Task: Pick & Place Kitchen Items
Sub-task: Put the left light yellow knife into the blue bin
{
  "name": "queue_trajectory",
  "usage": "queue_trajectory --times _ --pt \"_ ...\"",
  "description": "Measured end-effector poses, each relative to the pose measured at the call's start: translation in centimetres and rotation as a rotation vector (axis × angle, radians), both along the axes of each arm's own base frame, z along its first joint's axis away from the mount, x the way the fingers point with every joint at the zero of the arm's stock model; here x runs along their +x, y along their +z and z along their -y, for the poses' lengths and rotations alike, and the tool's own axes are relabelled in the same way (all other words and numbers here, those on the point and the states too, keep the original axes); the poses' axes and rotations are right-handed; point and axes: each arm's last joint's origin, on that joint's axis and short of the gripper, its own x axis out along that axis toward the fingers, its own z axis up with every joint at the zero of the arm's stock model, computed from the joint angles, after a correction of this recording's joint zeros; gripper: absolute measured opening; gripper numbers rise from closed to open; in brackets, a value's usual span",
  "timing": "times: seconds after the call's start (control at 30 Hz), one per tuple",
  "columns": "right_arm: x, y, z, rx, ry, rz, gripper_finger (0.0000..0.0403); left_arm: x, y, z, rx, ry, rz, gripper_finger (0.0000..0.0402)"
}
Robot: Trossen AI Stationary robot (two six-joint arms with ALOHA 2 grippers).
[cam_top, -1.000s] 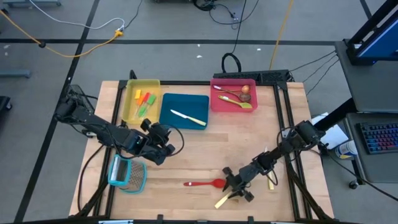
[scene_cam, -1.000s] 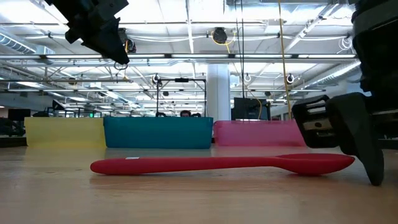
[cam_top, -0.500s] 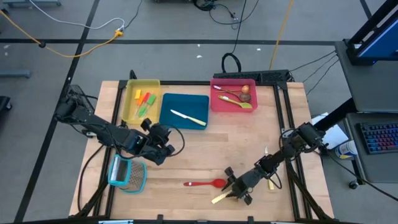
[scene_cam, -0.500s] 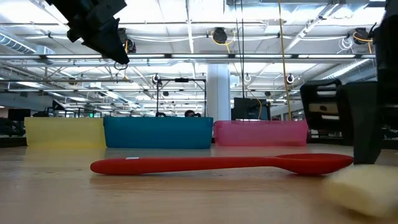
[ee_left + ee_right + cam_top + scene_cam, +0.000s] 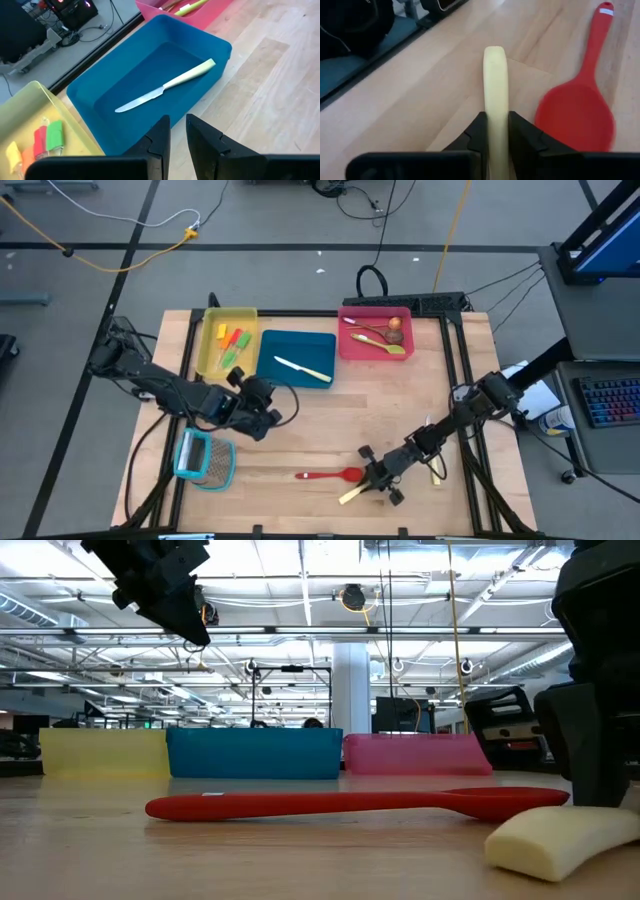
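A cream-handled knife point(image 5: 352, 495) lies near the table's front edge, and my right gripper point(image 5: 376, 482) is shut on its handle. Its blade is hidden under the gripper. A red spoon point(image 5: 328, 475) lies flat on the wood just beside it, bowl toward the gripper. Farther left, my left gripper point(image 5: 268, 418) hangs above the table in front of the blue tray point(image 5: 296, 358). Its fingers point(image 5: 177, 135) stand a narrow gap apart with nothing between them. A second knife point(image 5: 165, 86) lies in the blue tray. My right gripper pinches the two sides of the cream handle point(image 5: 495, 102) between its two fingers point(image 5: 479, 131). The fingers come slanting down from the table's right and lie along the handle. Its free end point(image 5: 555, 840) sticks out ahead of them and rests on the table.
A yellow tray point(image 5: 228, 340) with small spatulas, the blue tray and a red tray point(image 5: 375, 332) with spoons stand along the far edge. A light-blue-framed grater point(image 5: 205, 460) lies at the front left. Another cream-handled utensil point(image 5: 436, 474) lies by the right rail.
My right gripper has shut on the knife's cream handle. The handle has shifted a little along the table toward its left edge, and its free end has come into the low view. The red spoon has stayed where it was.
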Motion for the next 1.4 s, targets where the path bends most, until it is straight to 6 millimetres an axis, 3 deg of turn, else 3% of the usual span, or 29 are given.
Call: queue_trajectory --times 0.13,0.3,0.47,0.63,0.83,1.0,1.2,1.4 --pt "0.0 1.5 0.3 0.006 0.006 0.022 0.0042 0.1 0.0 -0.3 0.015 -0.004 -0.018 0.0067" --pt "-0.4 4.7 1.4 -0.078 0.005 0.084 0.0042 0.2 0.0 -0.5 0.021 -0.006 -0.027 0.0067" --pt "-0.5 8.3 3.0 -0.178 -0.035 0.240 0.0042 0.2 0.0 -0.6 0.020 -0.004 -0.025 0.0067" --pt "0.5 10.5 5.0 -0.358 -0.135 0.439 0.0046 0.2 0.0 -0.6 0.021 -0.005 -0.028 0.0067" --pt "3.0 11.9 9.3 -0.348 -0.358 0.623 0.0046 0.2 0.0 -0.6 0.063 -0.058 -0.082 0.0067" --pt "6.6 13.2 12.7 -0.320 -0.496 0.711 0.0045 0.2 0.1 -0.7 0.137 -0.069 -0.103 0.0067" --pt "12.3 11.8 16.3 -0.351 -0.654 0.522 0.0045 0.1 0.2 -0.8 0.186 -0.084 -0.129 0.0067" --pt "16.1 10.7 19.2 -0.333 -0.736 0.479 0.0045 0.1 0.1 -0.8 0.202 -0.119 -0.169 0.0067"
